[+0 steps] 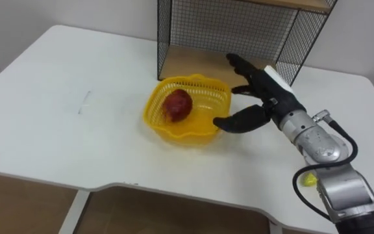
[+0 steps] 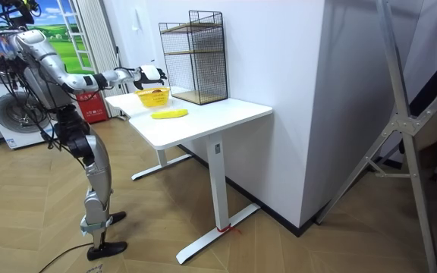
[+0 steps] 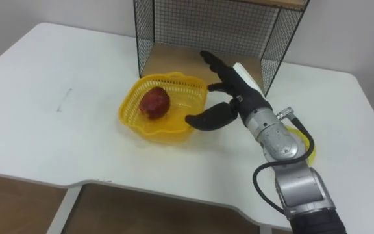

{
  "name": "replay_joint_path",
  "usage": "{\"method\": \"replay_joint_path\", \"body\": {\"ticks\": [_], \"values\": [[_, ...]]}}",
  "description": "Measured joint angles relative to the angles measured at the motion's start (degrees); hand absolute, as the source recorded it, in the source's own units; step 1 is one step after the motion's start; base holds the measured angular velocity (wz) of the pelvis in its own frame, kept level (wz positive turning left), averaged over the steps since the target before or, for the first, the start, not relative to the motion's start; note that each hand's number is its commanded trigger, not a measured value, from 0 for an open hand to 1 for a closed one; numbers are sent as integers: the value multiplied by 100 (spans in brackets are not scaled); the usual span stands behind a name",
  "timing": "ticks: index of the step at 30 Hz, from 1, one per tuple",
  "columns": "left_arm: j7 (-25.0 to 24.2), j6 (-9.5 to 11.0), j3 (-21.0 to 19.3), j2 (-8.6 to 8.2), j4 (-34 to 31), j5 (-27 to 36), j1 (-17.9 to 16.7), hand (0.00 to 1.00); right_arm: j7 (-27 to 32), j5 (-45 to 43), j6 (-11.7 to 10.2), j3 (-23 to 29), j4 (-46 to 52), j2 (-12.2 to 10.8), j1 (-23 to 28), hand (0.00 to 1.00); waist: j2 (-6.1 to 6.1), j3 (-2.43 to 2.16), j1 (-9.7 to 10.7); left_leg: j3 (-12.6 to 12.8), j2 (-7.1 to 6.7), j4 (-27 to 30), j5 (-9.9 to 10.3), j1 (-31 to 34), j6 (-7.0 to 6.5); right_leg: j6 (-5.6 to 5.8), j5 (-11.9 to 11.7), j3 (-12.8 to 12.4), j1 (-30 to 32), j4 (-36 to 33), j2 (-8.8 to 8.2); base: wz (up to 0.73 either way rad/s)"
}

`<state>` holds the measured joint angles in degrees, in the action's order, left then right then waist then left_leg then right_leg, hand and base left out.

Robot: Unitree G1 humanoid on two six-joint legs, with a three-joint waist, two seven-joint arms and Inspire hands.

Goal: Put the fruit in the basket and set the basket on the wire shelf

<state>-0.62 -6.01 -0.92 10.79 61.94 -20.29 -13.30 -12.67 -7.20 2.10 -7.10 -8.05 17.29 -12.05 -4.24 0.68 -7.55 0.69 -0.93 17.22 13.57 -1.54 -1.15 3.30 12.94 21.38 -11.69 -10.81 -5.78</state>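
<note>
A yellow plastic basket (image 1: 153, 104) sits on the white table (image 1: 63, 130), just in front of the black wire shelf (image 1: 226, 29). A dark red fruit (image 1: 177, 104) lies inside it, on its left side. My right hand (image 1: 263, 96) hovers open at the basket's right rim, fingers stretched toward the shelf's lower bay and thumb close to the rim. I cannot tell whether the thumb touches it. A yellow banana (image 2: 169, 114) lies on the table to my right, and a bit of it peeks out under my forearm (image 1: 309, 180).
The shelf has a wooden floor board (image 1: 193, 65) at table level and a wooden board higher up. I stand at the table's long front side on the room view's left, beside a washing machine (image 2: 10, 114). The table's front edge (image 1: 174, 195) runs close below the basket.
</note>
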Motion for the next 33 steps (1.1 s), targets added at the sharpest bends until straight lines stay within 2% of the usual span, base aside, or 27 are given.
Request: {"method": "replay_joint_path", "body": {"ticks": [6,15,20,22,29,33], "values": [[0,0,-1,-1,-1,-20,4,0,0,-210,0,0,0,-1,2,0,77,-69,57,-5,-2,6,0,-5,0,0,0,-3,-7,-1,0,0],[1,4,-114,-2,0,-20,-4,0,1,69,0,10,-1,5,37,0,79,-68,109,-10,-4,18,-1,-20,-2,-2,-6,-2,-27,0,0,0],[2,7,-113,-2,-3,-20,-7,0,100,601,-2,68,-6,5,37,0,57,-53,107,-8,-4,14,-2,-27,-3,-2,-8,26,-30,2,-1,0],[5,10,-117,-4,-3,-19,-6,0,247,716,-3,192,-29,6,37,0,40,-37,103,0,-3,16,-2,-21,-3,-1,-9,30,-28,2,-2,0],[5,10,-219,-5,-9,-19,-7,0,924,727,-4,538,-29,30,37,0,36,-29,150,25,9,16,-1,-15,-3,3,-21,36,-24,7,-2,0],[38,13,-241,11,-47,-20,-134,0,1338,910,-42,716,-62,38,38,0,58,-44,322,20,2,25,-1,-19,-4,3,-21,14,-33,6,-1,0]]}}
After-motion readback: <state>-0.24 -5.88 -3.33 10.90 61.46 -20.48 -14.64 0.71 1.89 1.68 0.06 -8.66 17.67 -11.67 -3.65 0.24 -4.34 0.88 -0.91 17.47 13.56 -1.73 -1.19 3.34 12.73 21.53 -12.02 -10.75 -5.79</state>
